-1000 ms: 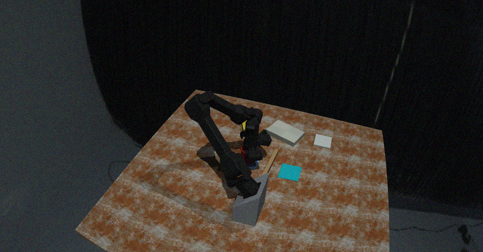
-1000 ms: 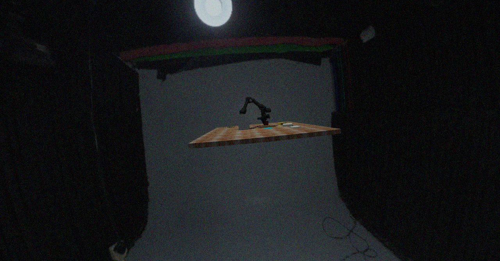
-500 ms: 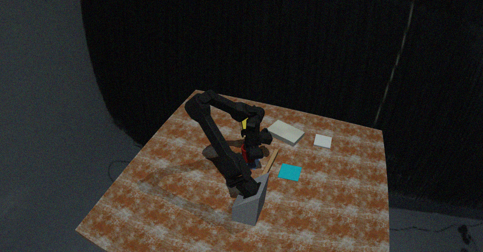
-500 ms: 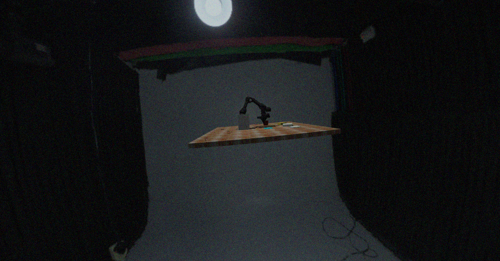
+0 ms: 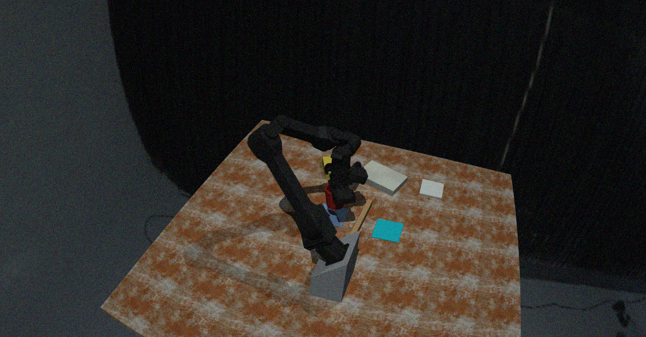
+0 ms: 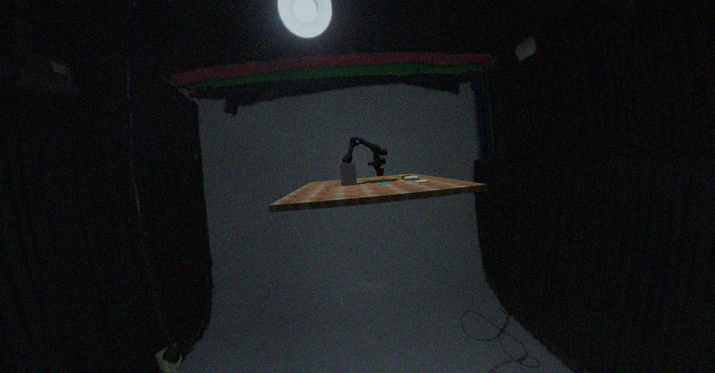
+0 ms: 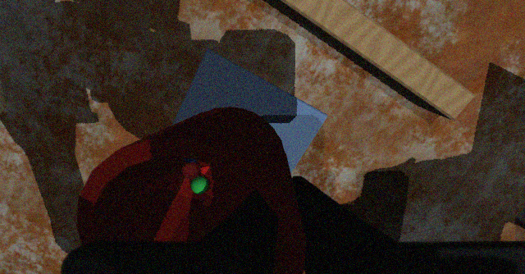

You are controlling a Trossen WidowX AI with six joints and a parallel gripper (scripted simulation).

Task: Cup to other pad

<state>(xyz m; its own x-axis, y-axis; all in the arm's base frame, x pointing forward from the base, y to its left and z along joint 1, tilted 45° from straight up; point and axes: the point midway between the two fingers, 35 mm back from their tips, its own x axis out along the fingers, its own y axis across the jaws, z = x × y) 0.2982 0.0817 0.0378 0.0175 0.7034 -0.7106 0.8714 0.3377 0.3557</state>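
The red cup [image 5: 331, 199] [image 6: 381, 172] [image 7: 119, 167] is held above the light-blue pad [image 5: 337, 221] [image 7: 309, 132], which shows partly beneath it. My gripper [image 6: 380, 168] [image 7: 284, 185] is shut on the cup's wall, one finger inside the cup and one outside. In the wrist view, a green marble [image 7: 199, 184] and a dim reddish marble [image 7: 190, 169] show inside the cup; its dark interior hides the rest. The cup's exact tilt is hard to tell. The flat cyan pad [image 5: 387, 230] [image 6: 383, 183] lies to the right in the top and exterior views, with nothing on it.
A wooden strip [image 5: 362, 216] [image 7: 369, 44] lies between the two pads. A cream block [image 5: 383, 176] [image 6: 410, 177], a flat white square [image 5: 431, 187] [image 6: 422, 181] and a yellow block [image 5: 326, 160] [image 6: 402, 176] lie farther back. The grey arm base [image 5: 331, 283] [image 6: 348, 174] stands near the pads.
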